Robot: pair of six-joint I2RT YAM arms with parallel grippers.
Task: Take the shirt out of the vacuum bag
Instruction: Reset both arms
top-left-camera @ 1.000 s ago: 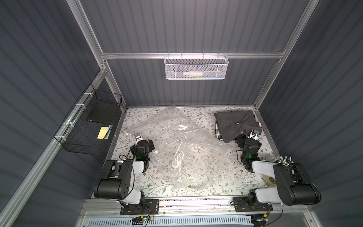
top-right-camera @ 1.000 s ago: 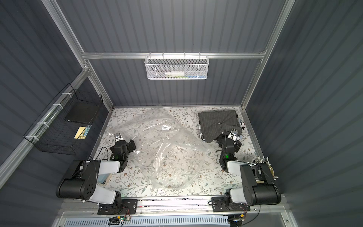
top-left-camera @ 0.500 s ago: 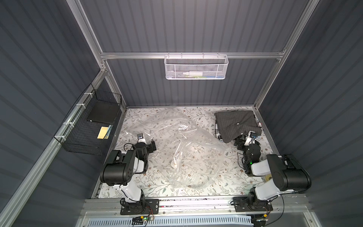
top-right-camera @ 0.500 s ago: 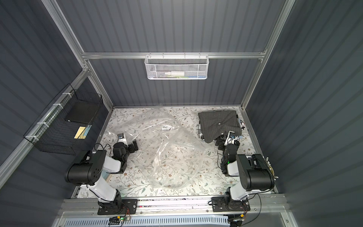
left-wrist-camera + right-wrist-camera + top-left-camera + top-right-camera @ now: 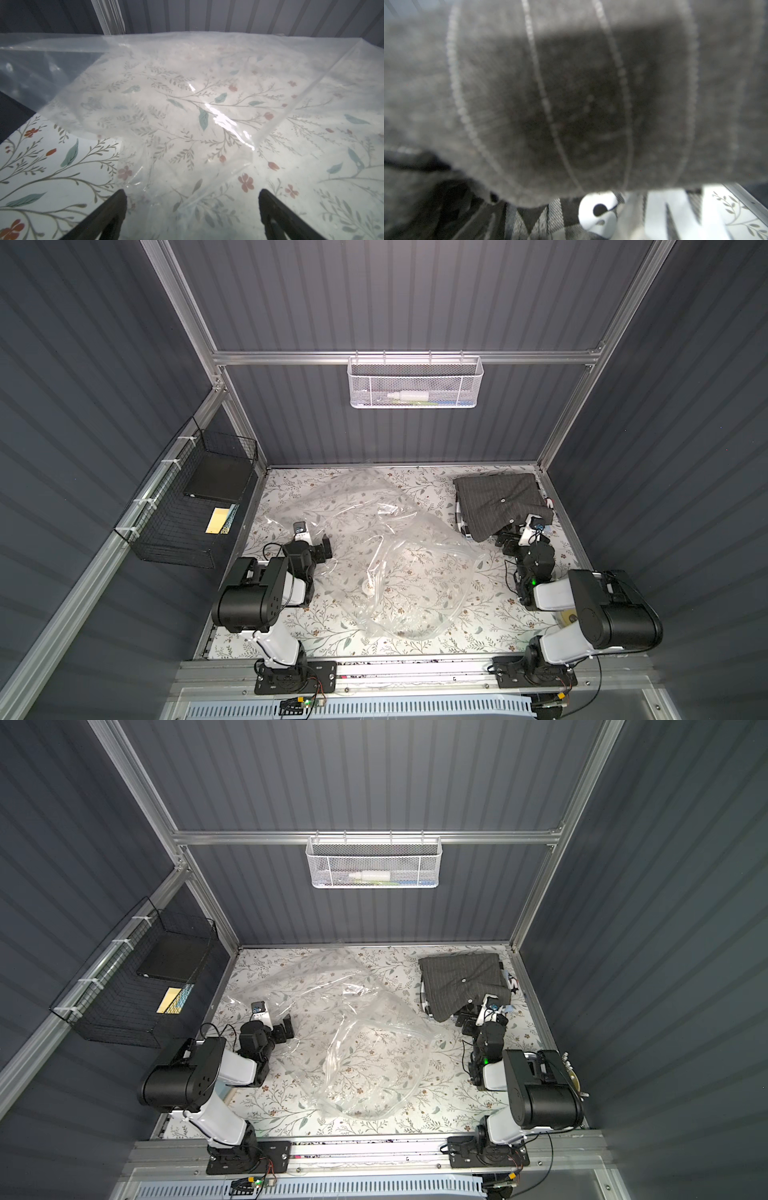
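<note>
The shirt (image 5: 498, 502) (image 5: 461, 977), dark grey with thin pale stripes, lies folded at the back right, outside the vacuum bag. In the right wrist view its cloth (image 5: 571, 93) fills nearly the whole picture. The vacuum bag (image 5: 395, 556) (image 5: 353, 1048) lies crumpled and see-through across the middle, with its small white valve (image 5: 369, 587). My left gripper (image 5: 320, 549) (image 5: 282, 1027) (image 5: 191, 197) stands open over the bag's left edge (image 5: 187, 124), holding nothing. My right gripper (image 5: 509, 539) (image 5: 469, 1021) sits at the shirt's near edge, open; its fingers are out of the right wrist view.
Under the shirt lies a black-and-white printed cloth (image 5: 459, 518) (image 5: 602, 212). A white mesh basket (image 5: 415, 383) hangs on the back wall and a black wire basket (image 5: 187, 522) on the left wall. A tape roll (image 5: 567, 617) sits by the right arm's base. Walls close in on three sides.
Both arms have shifted their elbows and upper links near the front rail while the grippers stayed almost in place. Shirt and bag have not moved.
</note>
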